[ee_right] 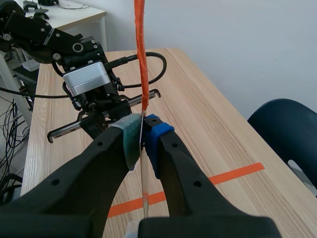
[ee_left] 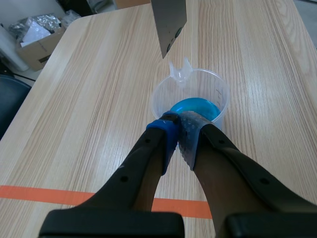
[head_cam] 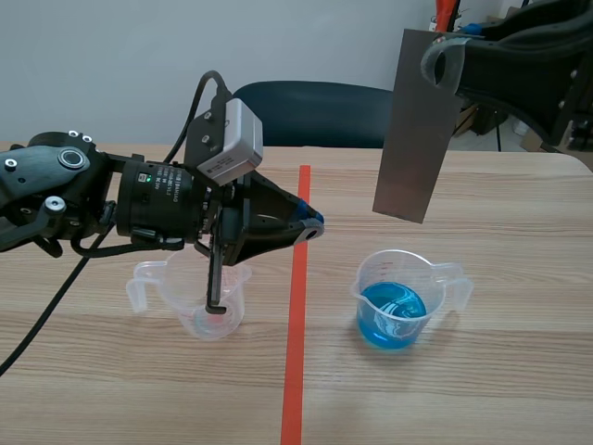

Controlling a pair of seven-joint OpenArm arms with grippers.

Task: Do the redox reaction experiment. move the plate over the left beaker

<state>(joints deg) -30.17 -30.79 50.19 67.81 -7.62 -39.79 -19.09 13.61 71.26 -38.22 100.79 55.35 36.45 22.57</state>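
A grey metal plate [head_cam: 417, 125] hangs upright in the air at the right, above and behind the beaker of blue liquid [head_cam: 393, 304]. My right gripper [head_cam: 445, 63] is shut on the plate's top end; in the right wrist view the plate [ee_right: 140, 49] shows edge-on between the pads [ee_right: 130, 141]. The left beaker [head_cam: 199, 301], clear and empty, stands left of the tape line under my left arm. My left gripper [head_cam: 312, 228] is shut on nothing, hovering over the tape. From the left wrist, the shut gripper [ee_left: 177, 133] points at the blue beaker [ee_left: 192, 99], with the plate [ee_left: 169, 22] beyond.
A thin black bar [head_cam: 215, 278] on the left arm hangs in front of the empty beaker. A dark blue chair [head_cam: 315, 113] stands behind the table. A cardboard box [ee_left: 37, 42] sits on the floor past the table's edge.
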